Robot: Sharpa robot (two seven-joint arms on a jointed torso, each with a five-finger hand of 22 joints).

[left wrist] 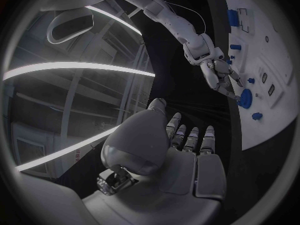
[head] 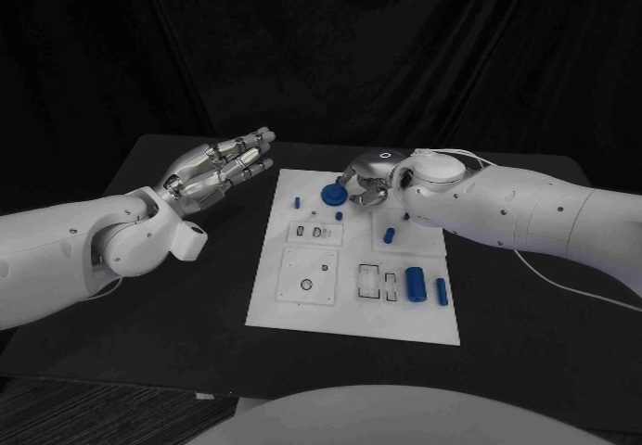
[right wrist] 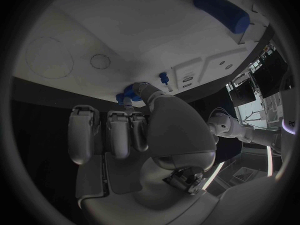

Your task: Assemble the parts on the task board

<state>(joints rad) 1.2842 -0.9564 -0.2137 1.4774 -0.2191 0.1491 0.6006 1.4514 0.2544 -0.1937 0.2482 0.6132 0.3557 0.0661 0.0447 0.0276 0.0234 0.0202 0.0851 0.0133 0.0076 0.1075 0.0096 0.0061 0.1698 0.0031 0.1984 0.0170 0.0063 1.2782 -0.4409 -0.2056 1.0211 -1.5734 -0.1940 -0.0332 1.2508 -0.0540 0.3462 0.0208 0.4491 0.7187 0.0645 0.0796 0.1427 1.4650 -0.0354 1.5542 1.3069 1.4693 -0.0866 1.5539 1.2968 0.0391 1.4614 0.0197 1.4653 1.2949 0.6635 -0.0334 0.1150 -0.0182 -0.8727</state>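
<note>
The white task board lies in the middle of the black table. My right hand is over the board's far end, and its thumb and a finger pinch a blue round part at the fingertips. The right wrist view shows that blue round part between the thumb and a finger of the right hand, close above the board. My left hand hovers left of the board, its fingers straight and apart, holding nothing. The left hand also appears in its own wrist view.
Small blue pegs stand on the board's far half. A blue cylinder and a thin blue bar lie near its right edge. Rectangular and round recesses mark the near half. Black table surrounds the board.
</note>
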